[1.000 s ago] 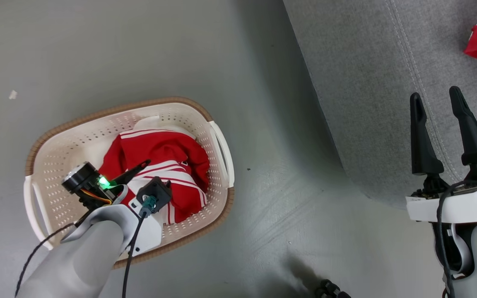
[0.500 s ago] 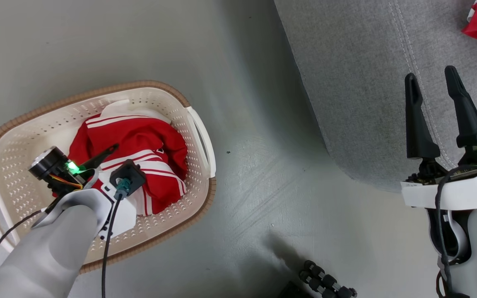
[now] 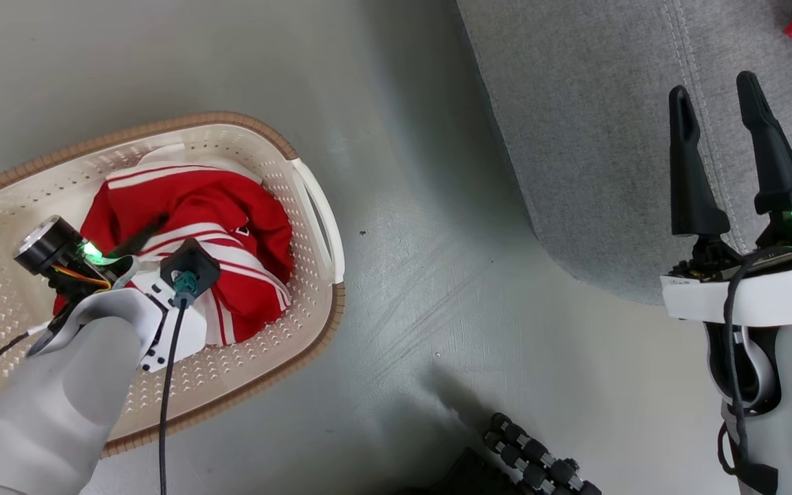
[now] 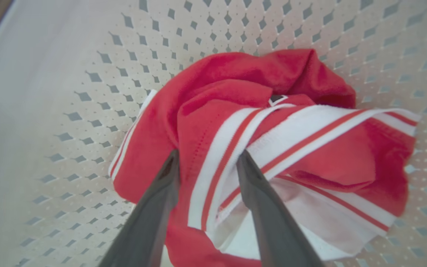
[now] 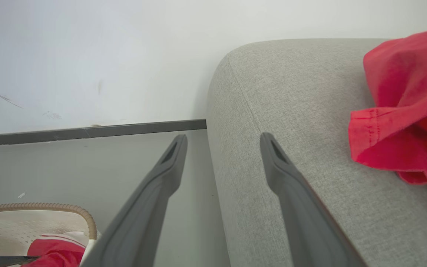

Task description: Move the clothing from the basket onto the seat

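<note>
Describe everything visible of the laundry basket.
The cream-white perforated plastic basket is a rounded rectangle with a brown woven-look rim and a white side handle. It sits upright on the grey floor, apart from the grey fabric sofa. A crumpled red garment with white stripes lies inside. The left gripper reaches in, its dark fingers straddling a fold of the fabric.

Left arm reaches down, right arm hangs level
Left gripper (image 4: 208, 154) angles downward, fingers narrowly parted; right gripper (image 3: 711, 86) points forward, fingers spread wider, both forearms pale
</note>
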You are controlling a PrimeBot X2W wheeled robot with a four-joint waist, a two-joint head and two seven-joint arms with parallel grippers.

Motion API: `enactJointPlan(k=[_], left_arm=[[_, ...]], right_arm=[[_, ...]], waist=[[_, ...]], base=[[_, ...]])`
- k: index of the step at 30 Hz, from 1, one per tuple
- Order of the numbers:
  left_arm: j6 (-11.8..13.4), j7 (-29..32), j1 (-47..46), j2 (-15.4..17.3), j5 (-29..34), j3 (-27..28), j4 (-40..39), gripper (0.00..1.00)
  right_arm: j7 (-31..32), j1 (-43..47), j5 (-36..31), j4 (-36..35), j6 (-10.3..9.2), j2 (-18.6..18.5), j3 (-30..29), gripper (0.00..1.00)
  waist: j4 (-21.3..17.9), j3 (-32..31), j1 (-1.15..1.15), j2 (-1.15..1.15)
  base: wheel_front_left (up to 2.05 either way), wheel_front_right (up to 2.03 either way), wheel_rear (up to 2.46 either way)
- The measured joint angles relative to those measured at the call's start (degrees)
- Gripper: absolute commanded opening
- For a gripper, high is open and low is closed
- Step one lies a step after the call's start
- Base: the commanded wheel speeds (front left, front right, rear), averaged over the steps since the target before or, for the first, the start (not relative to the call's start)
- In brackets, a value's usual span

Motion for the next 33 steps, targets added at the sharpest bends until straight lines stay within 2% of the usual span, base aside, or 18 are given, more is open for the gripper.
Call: enactJointPlan(k=[1,2,17,33], left_arm=[[0.1,0.0,-0.1,-0.1,0.0,0.0,0.0,0.09],[0.1,-0.1,-0.3,-0.2,0.0,0.0,0.1,0.0],[1.3,-3.8,-1.1,-2.2,-0.8,0.5,-0.1,0.0],[2.4,-5.2,-0.5,-3.6,-3.0,1.2,-5.5,0.0]], right_arm=[[0.0,-0.2,0.0,0.0,0.0,0.0,0.0,1.0],[0.0,-0.2,0.0,0.0,0.0,0.0,0.0,1.0],[-0.4,-2.5,0.0,1.8,0.0,0.0,-0.7,1.0],[-0.4,-3.8,-2.9,4.6,0.0,0.0,0.0,1.0]], waist=[[0.0,0.2,0.0,0.0],[-0.1,0.4,0.0,0.0],[1.1,-0.3,0.0,0.0],[4.2,-4.9,0.0,0.0]], base=[[0.0,0.0,0.0],[0.0,0.0,0.0],[0.0,0.0,0.0],[0.0,0.0,0.0]])
